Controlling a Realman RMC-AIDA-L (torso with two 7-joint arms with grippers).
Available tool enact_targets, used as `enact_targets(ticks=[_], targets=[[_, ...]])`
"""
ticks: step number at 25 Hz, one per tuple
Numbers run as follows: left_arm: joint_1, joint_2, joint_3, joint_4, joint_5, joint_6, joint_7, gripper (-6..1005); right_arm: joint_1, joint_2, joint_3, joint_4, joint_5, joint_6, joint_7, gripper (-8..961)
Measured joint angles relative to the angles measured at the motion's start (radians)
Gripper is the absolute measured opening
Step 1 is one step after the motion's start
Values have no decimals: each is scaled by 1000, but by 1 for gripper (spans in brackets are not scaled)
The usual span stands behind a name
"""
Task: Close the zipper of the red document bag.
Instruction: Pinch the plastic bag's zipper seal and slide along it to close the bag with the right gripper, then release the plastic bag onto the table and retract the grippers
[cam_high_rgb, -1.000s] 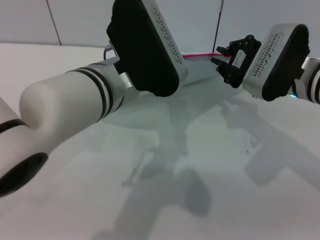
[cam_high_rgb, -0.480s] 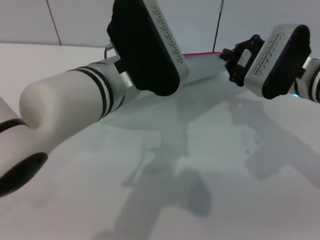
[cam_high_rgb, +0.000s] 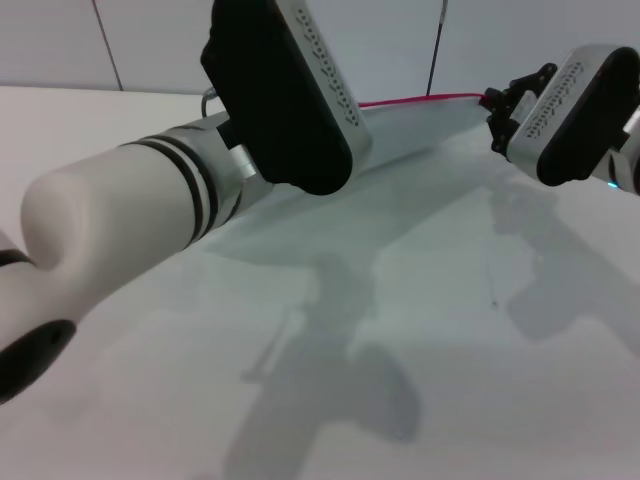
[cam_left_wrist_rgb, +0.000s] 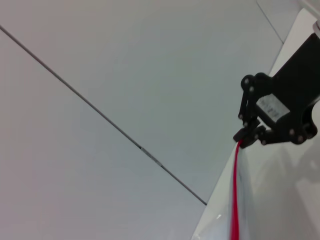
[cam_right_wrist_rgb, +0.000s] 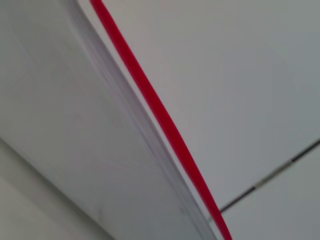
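The red document bag (cam_high_rgb: 420, 135), a pale translucent pouch, is held up over the white table by its far edge. The zipper (cam_high_rgb: 420, 100) runs as a thin red strip along that edge. My right gripper (cam_high_rgb: 493, 100) is at the strip's right end. In the left wrist view this right gripper (cam_left_wrist_rgb: 241, 139) is shut on the end of the zipper (cam_left_wrist_rgb: 235, 190). The right wrist view shows the zipper (cam_right_wrist_rgb: 150, 97) stretched taut beside the bag's sheet (cam_right_wrist_rgb: 75, 125). My left gripper (cam_high_rgb: 280, 90) sits at the bag's left part, its tip hidden behind its own black housing.
The white table (cam_high_rgb: 450, 330) carries only the shadows of both arms in front. A pale wall with dark panel seams (cam_high_rgb: 435, 45) rises right behind the bag's far edge. My left forearm (cam_high_rgb: 130, 220) fills the left foreground.
My right gripper has slid to the right along the red strip, so more of the strip shows between the two arms. The left arm has shifted slightly left and up.
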Motion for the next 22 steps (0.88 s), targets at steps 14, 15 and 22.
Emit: enact_targets(ticks=[14,15,22], targets=[[74,0,19,92,20,-12,0,37,57,-4,140,141,0,45,-42,34],[77,-1,19,93,20,-12,0,37,57,-5,144,143,0,47,-42,34],[74,-2,7,72,15,-2,-9,41,55,0,149,146,0,62,-42,61]])
